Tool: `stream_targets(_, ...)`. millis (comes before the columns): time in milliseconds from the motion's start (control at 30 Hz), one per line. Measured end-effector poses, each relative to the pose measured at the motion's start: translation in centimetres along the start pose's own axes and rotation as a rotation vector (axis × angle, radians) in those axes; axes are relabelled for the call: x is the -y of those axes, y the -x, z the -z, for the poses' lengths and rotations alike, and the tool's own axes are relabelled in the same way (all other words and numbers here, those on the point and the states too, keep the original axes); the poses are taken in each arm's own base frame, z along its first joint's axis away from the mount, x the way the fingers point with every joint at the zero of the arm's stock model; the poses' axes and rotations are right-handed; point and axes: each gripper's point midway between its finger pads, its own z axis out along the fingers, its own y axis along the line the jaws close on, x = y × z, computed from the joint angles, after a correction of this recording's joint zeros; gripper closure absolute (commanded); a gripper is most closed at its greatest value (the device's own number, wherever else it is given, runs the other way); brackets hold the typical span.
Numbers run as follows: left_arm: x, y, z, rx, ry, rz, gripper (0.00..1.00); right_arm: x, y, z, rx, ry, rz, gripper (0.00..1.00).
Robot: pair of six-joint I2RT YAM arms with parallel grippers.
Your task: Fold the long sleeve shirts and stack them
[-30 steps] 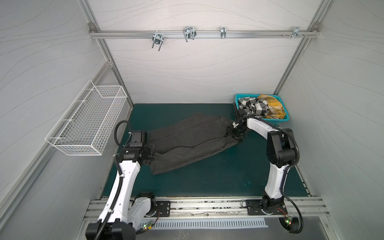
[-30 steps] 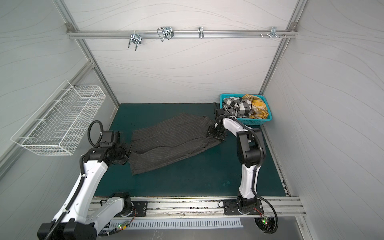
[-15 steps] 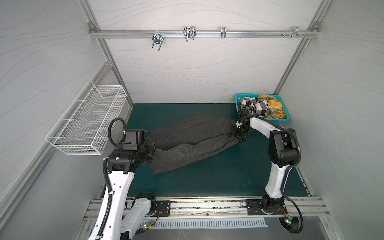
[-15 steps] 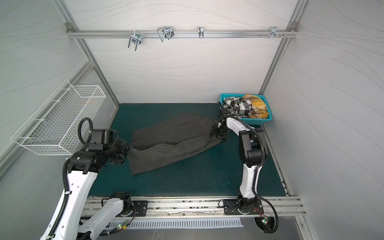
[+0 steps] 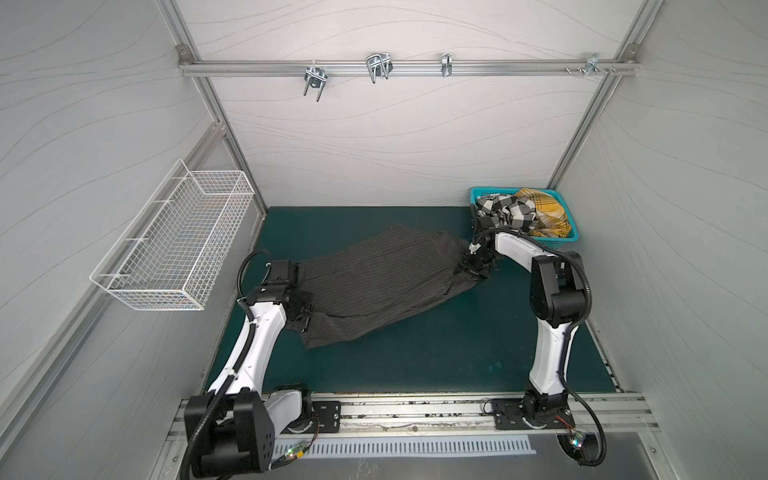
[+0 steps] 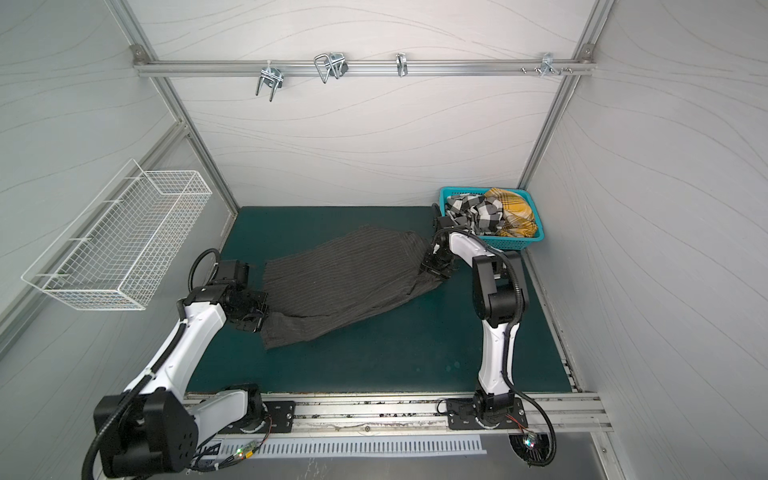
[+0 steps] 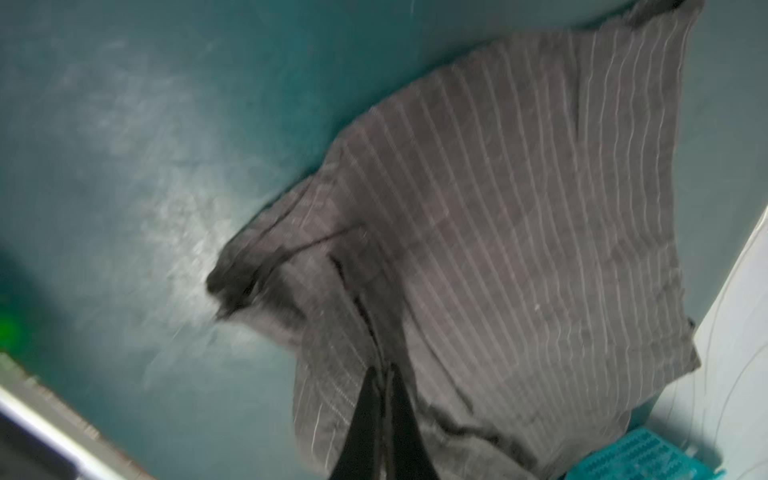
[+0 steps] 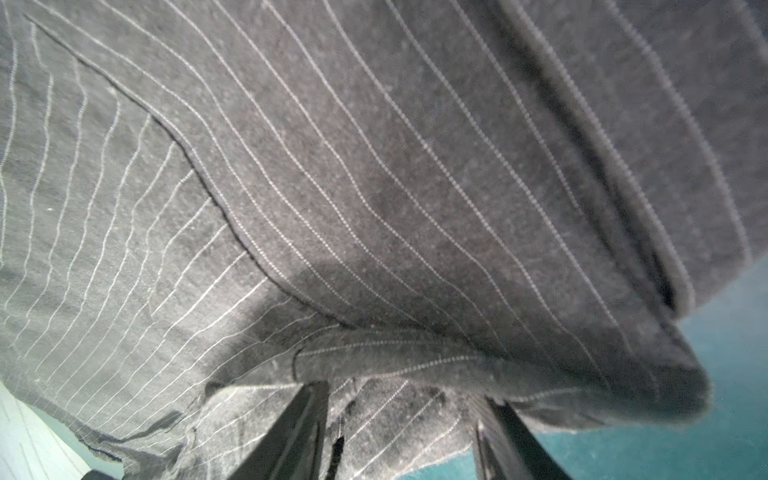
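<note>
Charcoal pinstriped shirt (image 5: pixel 382 282) spread on the green mat (image 5: pixel 415 361), spanning the gap between the two pincers in both top views. At one end the left pincer (image 7: pixel 384 368) is fully closed, its fingers pressed together on a pleat at the cloth's edge, and the fabric fans away from the tips. At the opposite end the right pincer (image 8: pixel 399 392) stands part open, its fingers straddling a bunched roll of fabric without pinching it. Whether this roll is collar or shoulder cannot be told.

Step in hand, as judged: securing the second end so the garment can be pulled flat before folding. To do it well, the right pincer should close on every layer of the roll. Both pincers then draw apart gently, low over the mat, until the wrinkles leave, without tugging cloth out of the left grip.

Containers: well apart from the right pincer, on its outer side, a white wire basket (image 5: pixel 178 245) hangs on the wall, empty. Just behind the left pincer a teal plastic basket (image 5: pixel 565 240) holds a black-and-white checked shirt (image 5: pixel 505 212) and a mustard plaid shirt (image 5: pixel 544 214), both crumpled.
</note>
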Motion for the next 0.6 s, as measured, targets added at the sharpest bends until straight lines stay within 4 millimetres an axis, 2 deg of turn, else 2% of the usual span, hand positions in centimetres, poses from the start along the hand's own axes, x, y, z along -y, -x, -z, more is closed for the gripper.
stream_targets(133,0.8,1.0,-1.7,0.029,0.016,0.005,1.0,0.1,-0.1,-0.1,-0.004,-0.002,-0.001,0.44)
stream_targets(267,0.8,2.4,-2.9,0.078,0.043,0.024,1.0,0.1,-0.1,-0.1,-0.003,-0.001,0.0,0.43)
stream_targets(400,-0.8,3.8,-3.8,0.134,0.079,0.078,1.0,0.0,-0.2,-0.1,-0.005,-0.002,0.003,0.43)
stream_targets(500,-2.2,4.1,-4.4,0.151,0.108,0.097,1.0,-0.1,-0.3,-0.1,-0.006,-0.002,0.004,0.42)
stream_targets(600,-2.1,4.2,-4.6,0.155,0.095,0.1,1.0,-0.3,-0.4,-0.1,-0.006,-0.002,0.01,0.42)
